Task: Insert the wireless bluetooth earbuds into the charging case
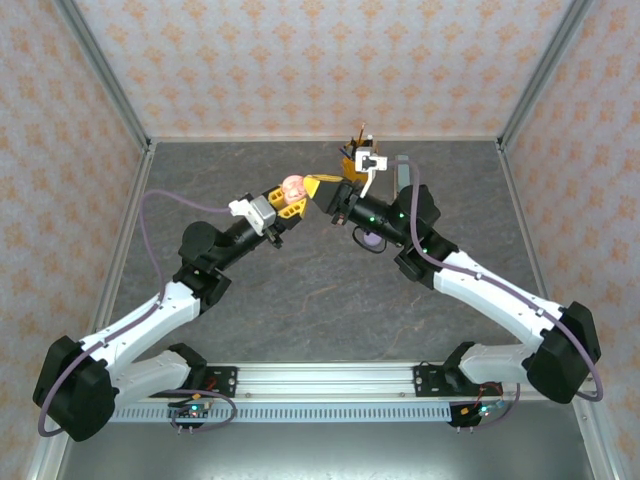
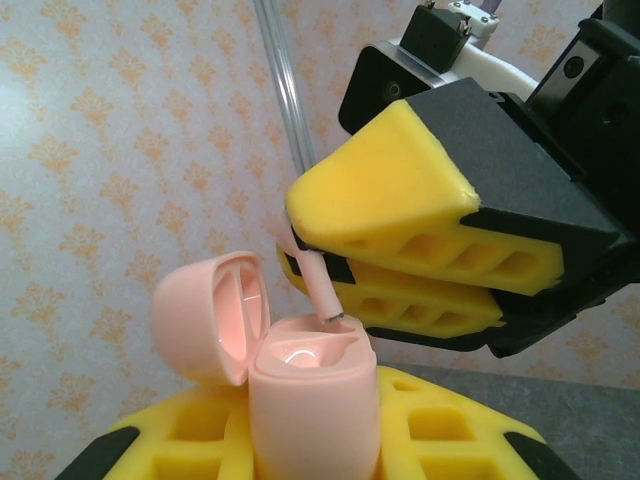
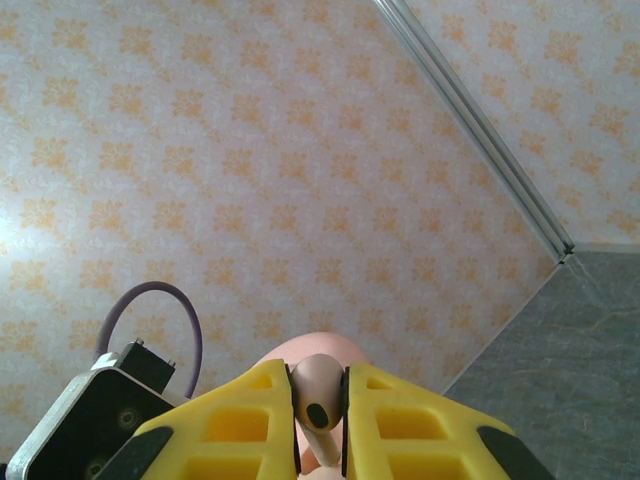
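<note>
Left wrist shows our left fingers (image 2: 190, 440) clamped on the open case (image 2: 315, 400); our right fingers (image 2: 390, 200) pinch 1 earbud (image 2: 322, 295) just above, stem aimed down into it.

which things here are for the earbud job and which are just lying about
In the job: pink charging case, lid open, in left gripper; pale pink earbud in right gripper, stem at case.
Lying about: lilac item on table under right arm, unclear what.
</note>
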Robot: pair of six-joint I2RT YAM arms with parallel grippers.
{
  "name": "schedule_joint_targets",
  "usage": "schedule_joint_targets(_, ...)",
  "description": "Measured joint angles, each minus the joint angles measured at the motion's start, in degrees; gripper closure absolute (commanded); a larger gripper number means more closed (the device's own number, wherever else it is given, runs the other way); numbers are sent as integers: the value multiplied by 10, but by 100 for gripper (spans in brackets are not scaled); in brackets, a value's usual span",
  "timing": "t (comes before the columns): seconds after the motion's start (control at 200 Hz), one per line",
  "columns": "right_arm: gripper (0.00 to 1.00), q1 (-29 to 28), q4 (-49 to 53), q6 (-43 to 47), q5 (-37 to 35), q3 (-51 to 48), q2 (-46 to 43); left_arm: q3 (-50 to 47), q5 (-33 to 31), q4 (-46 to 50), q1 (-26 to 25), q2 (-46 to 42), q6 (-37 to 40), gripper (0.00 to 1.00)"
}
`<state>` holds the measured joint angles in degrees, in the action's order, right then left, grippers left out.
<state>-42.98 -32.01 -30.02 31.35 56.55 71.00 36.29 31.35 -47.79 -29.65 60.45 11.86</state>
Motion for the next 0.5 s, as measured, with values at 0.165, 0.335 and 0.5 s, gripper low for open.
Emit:
schedule_joint_targets(0.165, 85, -1, -5, 0, 1, 0, 2, 1, -3, 0, -3, 0, 0, 100)
schedule_joint_targets(0.335, 85, -2, -7, 0, 2, 0, 9, 2, -3, 0, -4, 0, 0, 100)
schedule_joint_targets(0.5, 86, -2, -6, 1, 2, 0, 9, 2, -3, 1, -4, 0, 0, 100)
